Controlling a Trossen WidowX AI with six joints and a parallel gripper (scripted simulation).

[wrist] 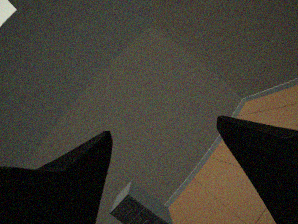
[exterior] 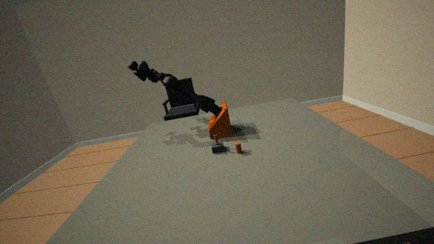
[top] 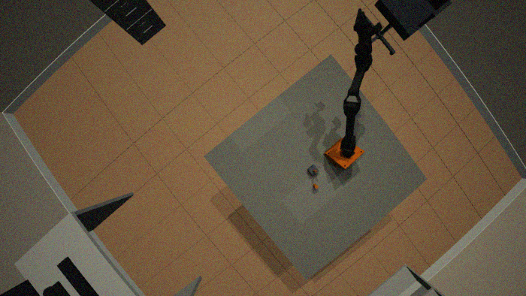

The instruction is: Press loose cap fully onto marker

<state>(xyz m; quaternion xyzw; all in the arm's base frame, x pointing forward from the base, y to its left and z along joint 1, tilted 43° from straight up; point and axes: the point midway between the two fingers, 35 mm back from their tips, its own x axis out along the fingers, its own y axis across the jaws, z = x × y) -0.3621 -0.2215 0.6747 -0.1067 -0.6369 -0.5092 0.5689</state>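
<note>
The dark holder block (top: pixel 311 170) (exterior: pixel 219 148) stands on the grey table in front of the arm's orange base. The marker (exterior: pixel 216 139) stands upright in it, its narrow orange tip up and uncovered. The loose orange cap (top: pixel 315 186) (exterior: pixel 238 148) stands upright on the table a short way to the right of the block in the exterior view, apart from it. My gripper (exterior: pixel 134 70) (wrist: pixel 165 129) is open and empty, raised high and far from both, on the other side of the base. The wrist view shows neither marker nor cap.
The orange base mount (top: pixel 344 162) (exterior: pixel 221 126) stands on the grey table (top: pixel 263 150) (exterior: pixel 217 192) close behind the block. A dark chair (top: pixel 407 16) (exterior: pixel 181 112) stands beyond the table's edge, near the raised arm. Walls and tiled floor surround the table.
</note>
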